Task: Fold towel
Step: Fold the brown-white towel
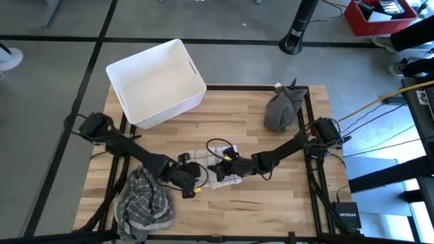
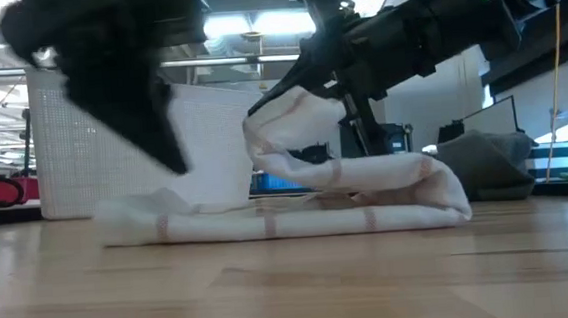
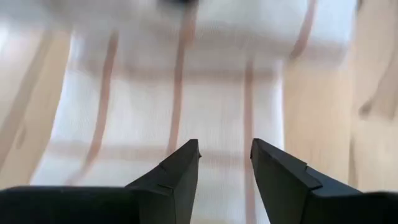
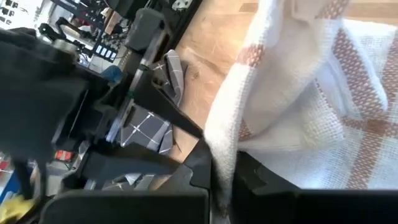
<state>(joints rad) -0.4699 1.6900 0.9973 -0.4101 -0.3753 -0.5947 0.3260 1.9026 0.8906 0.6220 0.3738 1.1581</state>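
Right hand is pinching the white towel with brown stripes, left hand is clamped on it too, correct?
Half right. The right hand pinches an edge of the white towel with brown stripes, but the left hand is not clamped on it: the left wrist view shows its fingers apart above the cloth, holding nothing.

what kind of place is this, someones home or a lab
Most likely a robotics lab or workshop, not a home: two arms are mounted on a framed wooden table, cables run across a taped grey floor, and monitors and ceiling strip lights show behind.
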